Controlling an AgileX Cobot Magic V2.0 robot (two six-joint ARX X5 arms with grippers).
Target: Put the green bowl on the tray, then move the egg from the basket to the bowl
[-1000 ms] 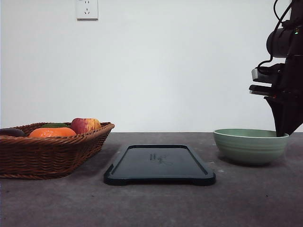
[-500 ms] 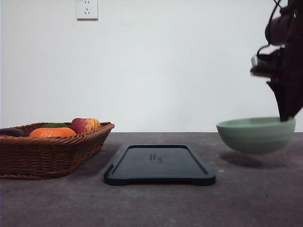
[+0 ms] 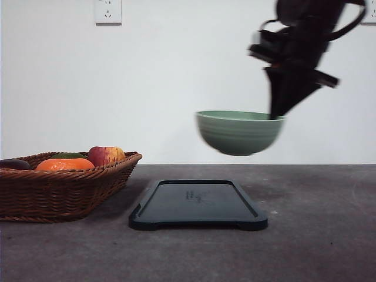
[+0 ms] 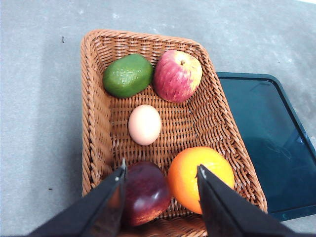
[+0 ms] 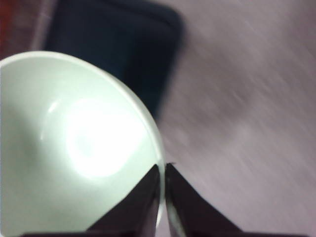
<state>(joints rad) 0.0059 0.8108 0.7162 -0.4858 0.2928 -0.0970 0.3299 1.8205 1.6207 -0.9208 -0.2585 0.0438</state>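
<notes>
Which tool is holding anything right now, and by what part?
The right tool pinches the bowl by its rim, in the air. The left tool is open, holding nothing.

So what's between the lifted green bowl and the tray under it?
Nothing: in the front view the green bowl, pinched at its rim by the right hand, hangs over the tray with only open air between.

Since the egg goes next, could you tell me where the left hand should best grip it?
Grip the egg across its narrow middle, from straight above. It lies on its side, apart from the other fruit, with the open left hand above the basket.
</notes>
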